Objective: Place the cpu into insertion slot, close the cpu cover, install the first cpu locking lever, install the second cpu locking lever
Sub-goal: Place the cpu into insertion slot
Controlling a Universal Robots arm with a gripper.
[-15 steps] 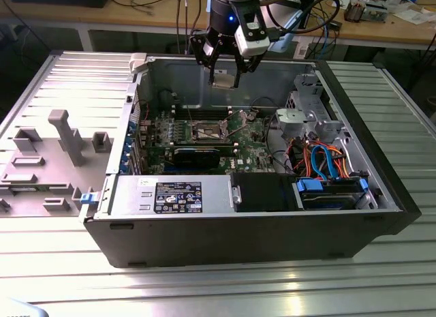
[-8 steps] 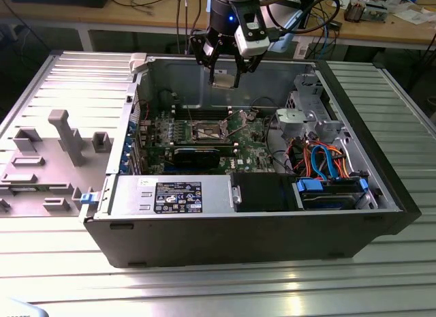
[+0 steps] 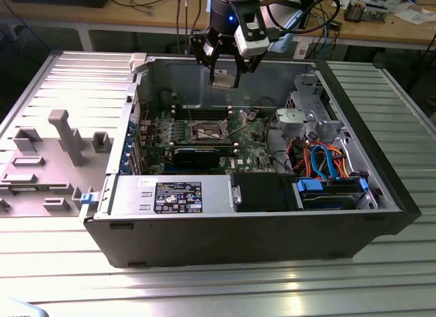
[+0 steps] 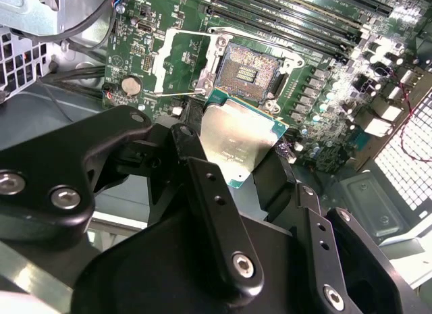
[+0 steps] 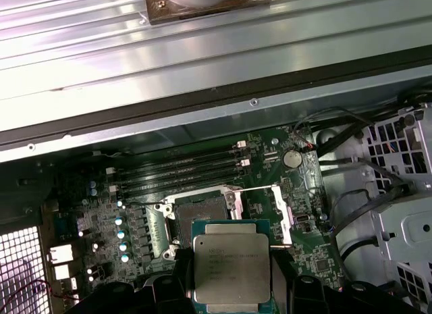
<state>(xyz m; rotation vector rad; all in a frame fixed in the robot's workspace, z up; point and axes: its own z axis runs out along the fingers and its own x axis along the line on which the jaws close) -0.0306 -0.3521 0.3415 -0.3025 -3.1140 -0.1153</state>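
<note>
While tool (image 3: 223,78) grips cpu (image 5: 231,268), arm points down over case (image 3: 238,238); insertion slot (image 4: 250,71) uncovered

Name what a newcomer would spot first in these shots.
The silvery-grey square cpu chip, gripped in the arm's black jaws above the open black computer case lying on a ribbed metal table. Below it on the green circuit board sits the bare square insertion slot with its dark centre, its thin silvery cover frame flipped open beside it.
</note>
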